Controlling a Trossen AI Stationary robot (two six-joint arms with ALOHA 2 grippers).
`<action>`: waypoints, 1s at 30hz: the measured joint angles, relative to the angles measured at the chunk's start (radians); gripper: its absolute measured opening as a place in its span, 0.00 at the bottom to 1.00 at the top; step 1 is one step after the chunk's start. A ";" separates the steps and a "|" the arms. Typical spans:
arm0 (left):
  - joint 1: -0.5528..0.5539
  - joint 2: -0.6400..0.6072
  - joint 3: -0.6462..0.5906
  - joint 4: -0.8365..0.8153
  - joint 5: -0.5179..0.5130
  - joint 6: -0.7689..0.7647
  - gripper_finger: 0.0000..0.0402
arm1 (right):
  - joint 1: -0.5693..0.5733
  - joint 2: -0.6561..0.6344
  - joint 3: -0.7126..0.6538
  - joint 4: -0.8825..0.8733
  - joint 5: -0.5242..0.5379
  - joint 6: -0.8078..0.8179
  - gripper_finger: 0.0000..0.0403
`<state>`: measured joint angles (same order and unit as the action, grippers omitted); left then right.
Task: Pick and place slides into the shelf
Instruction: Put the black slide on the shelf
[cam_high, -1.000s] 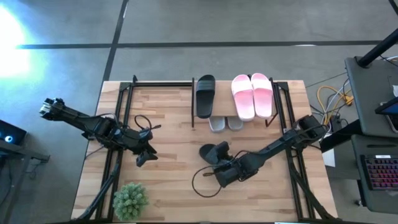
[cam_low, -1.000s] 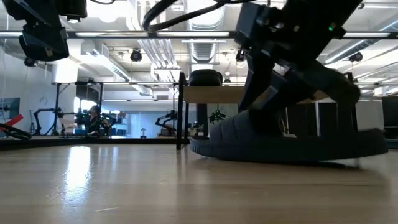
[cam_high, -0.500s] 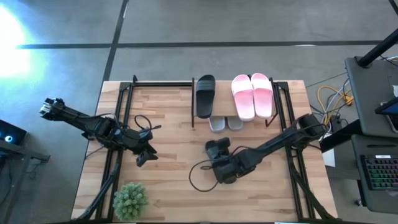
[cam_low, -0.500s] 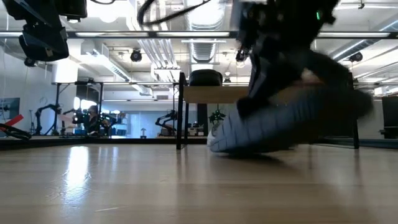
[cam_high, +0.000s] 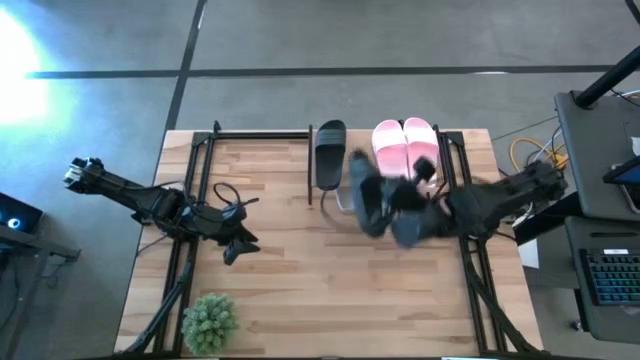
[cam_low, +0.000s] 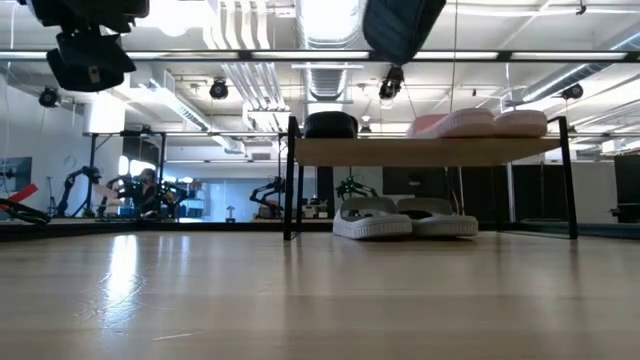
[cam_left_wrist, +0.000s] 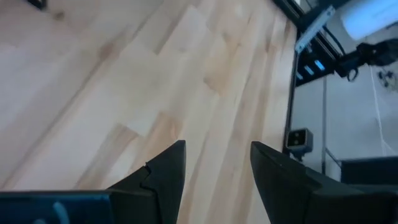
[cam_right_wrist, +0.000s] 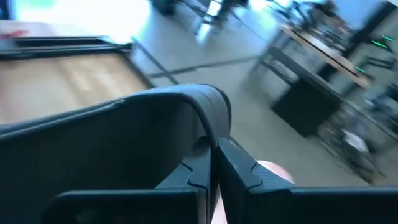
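A black slide hangs in the air in front of the shelf, with my right gripper shut on it; in the low view it shows high up. On the shelf's top plank lie another black slide and a pink pair. A light grey pair sits under the plank. My left gripper hovers open over the table's left part, with nothing between its fingers. My right gripper pinches the black slide's wide strap between its two shut fingers, at the strap's edge. The slide is lifted clear of the table and sits tilted in the hold, above the height of the shelf's top plank.
A small green potted plant stands at the table's near left corner. Black frame rails run along the table's left and right sides. Bare wooden table lies between the shelf and the near edge.
My right gripper has shut on the black slide at the table's middle. It has lifted the slide clear of the table and swung it fast up and toward the far right, to the shelf's front. My left arm has moved slightly.
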<state>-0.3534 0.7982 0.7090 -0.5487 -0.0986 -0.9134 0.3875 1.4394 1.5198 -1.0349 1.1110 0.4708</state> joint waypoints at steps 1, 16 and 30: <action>0.000 0.000 0.000 0.002 -0.014 0.000 0.41 | -0.034 -0.016 0.000 -0.002 0.000 -0.003 0.02; 0.025 0.000 0.000 0.034 -0.259 -0.022 0.41 | -0.576 0.034 -0.037 0.420 -0.375 -0.697 0.02; 0.053 0.000 0.000 0.030 -0.280 0.005 0.41 | -0.665 0.166 -0.070 0.392 -0.402 -0.749 0.02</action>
<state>-0.3004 0.7982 0.7090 -0.5186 -0.3790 -0.9081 -0.2771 1.6051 1.4502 -0.6434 0.7089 -0.2779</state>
